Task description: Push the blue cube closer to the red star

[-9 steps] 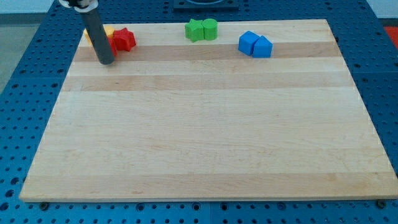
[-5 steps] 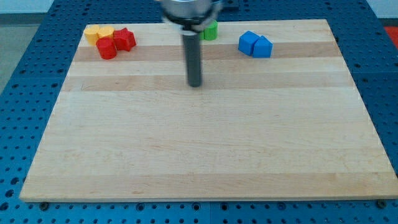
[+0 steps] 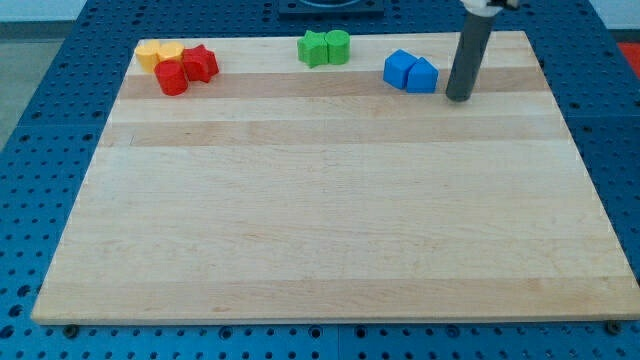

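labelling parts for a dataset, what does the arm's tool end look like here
A straight, plain dark grey rod, round in section, with no markings or cables showing. Its top meets a white and black fitting cut off by the view's top edge. My tip is a blunt end of the same dark grey, just right of the blue blocks.

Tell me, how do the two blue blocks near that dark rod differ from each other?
The blue cube looks boxy with a flat top; the other blue block has a peaked top. The blue cube lies on the view's left, while the other blue block sits nearer my tip. Both share one colour and touch each other.
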You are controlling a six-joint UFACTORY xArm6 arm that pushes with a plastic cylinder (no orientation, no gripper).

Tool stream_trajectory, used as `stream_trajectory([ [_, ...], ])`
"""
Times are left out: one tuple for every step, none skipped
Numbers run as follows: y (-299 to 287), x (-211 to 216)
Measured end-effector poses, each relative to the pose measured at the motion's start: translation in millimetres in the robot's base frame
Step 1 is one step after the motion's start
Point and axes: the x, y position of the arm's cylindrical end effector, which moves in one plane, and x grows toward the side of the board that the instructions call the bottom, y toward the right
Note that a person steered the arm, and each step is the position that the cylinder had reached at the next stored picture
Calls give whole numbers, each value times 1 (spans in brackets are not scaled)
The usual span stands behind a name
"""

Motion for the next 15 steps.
stream_trajectory([
  [0, -31],
  [-17, -49],
  [-49, -53],
  [-64, -51],
  [-79, -37],
  [-94, -12],
  [-121, 4],
  [-155, 5],
  [-181, 25],
  [-199, 45],
  [-222, 46],
  [-242, 43],
  [-266, 39],
  [-285, 35],
  [-298, 29],
])
